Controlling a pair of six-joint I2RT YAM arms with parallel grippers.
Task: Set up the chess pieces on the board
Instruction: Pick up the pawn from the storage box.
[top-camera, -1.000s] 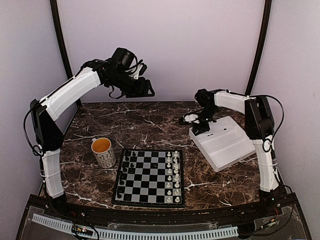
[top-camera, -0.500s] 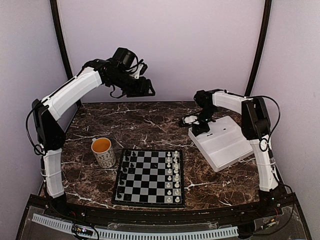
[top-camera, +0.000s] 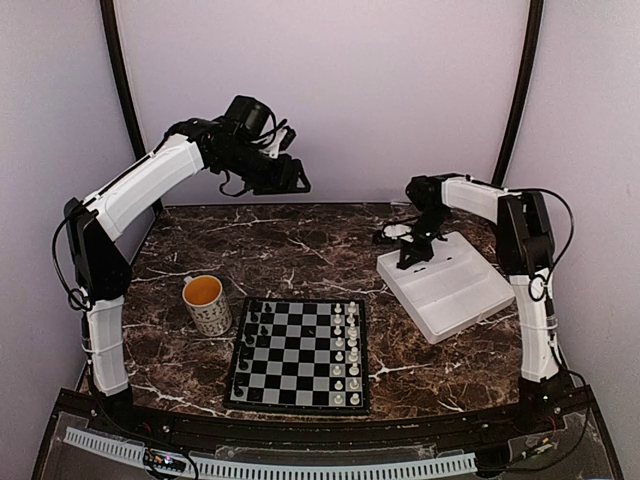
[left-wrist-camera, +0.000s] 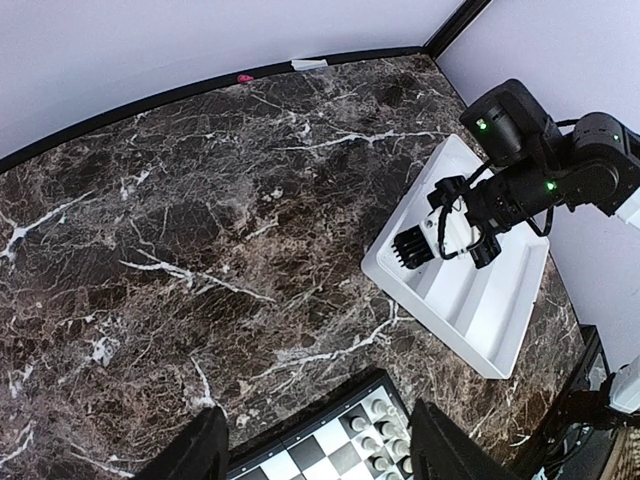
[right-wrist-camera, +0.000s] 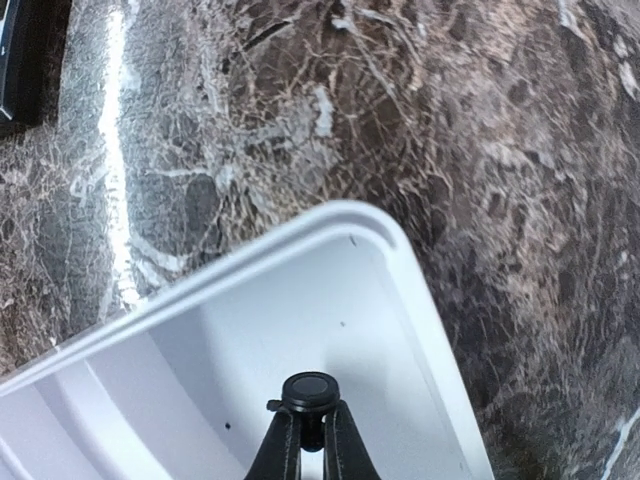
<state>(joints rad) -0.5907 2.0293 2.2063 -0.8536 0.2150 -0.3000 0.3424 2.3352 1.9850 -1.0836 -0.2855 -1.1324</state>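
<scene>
**Pinching a black piece in the corner of the tray**

The right hand (right-wrist-camera: 310, 425) reaches down into the white rectangular plastic tray (top-camera: 455, 322) on the right side of the dark brown marble-patterned desk (top-camera: 300, 250). Its two fingers are pressed in against a small black chess piece with a round top (right-wrist-camera: 309, 388), gripping it just below the head. The piece sits over the tray's white floor, close to the rounded corner that faces the middle of the desk. Whether its base touches the floor cannot be told.

The left hand (top-camera: 295, 183) hangs high above the far left part of the desk, well apart from everything on it. Its fingers are spread and hold nothing, and its wrist camera looks down across the bare marble towards the tray.

The flat square chessboard with a black frame and grey-and-black checks (top-camera: 298, 403) lies near the front edge, between the two arm bases. Several black chess pieces (top-camera: 252, 330) stand in its two left columns, with gaps among them. The tiny white chess pieces (top-camera: 345, 350) fill the two right columns. A white patterned mug with a yellow inside (top-camera: 208, 305) stands upright just beside the board's far left corner.
</scene>
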